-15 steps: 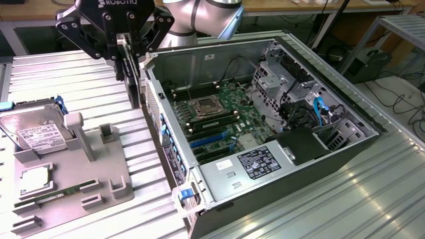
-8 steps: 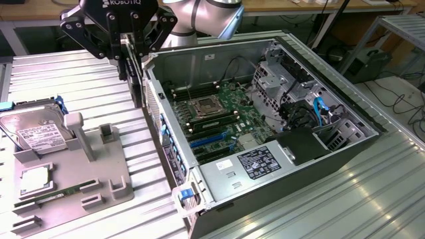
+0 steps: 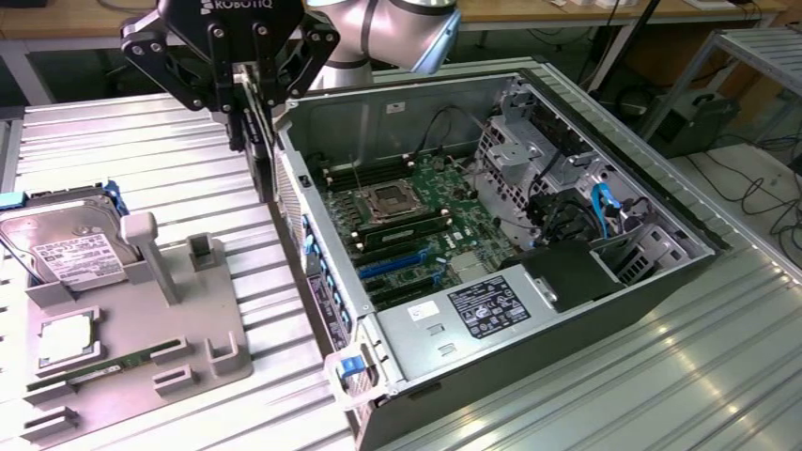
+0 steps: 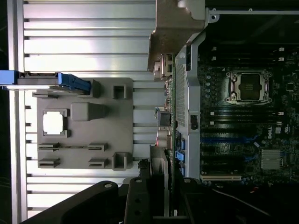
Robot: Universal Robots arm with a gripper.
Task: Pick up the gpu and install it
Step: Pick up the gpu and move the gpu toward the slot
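Gpu held up in the air beside the open case

The gpu (image 3: 262, 174) hangs straight down, thin edge up. The gripper (image 3: 248, 113) has its fingers closed on the top part of the card, one on each side. The card is just outside the case (image 3: 564, 310), by the wall on the exterior view's left, and it is not in a slot. Inside the case lies the green board (image 3: 414, 216) with its long slots. On the other side of the gpu sits a grey holder (image 3: 138, 348) on the metal table (image 3: 701, 376). The holder has a hard drive (image 3: 69, 249) and a thin memory stick (image 3: 107, 368) on it.
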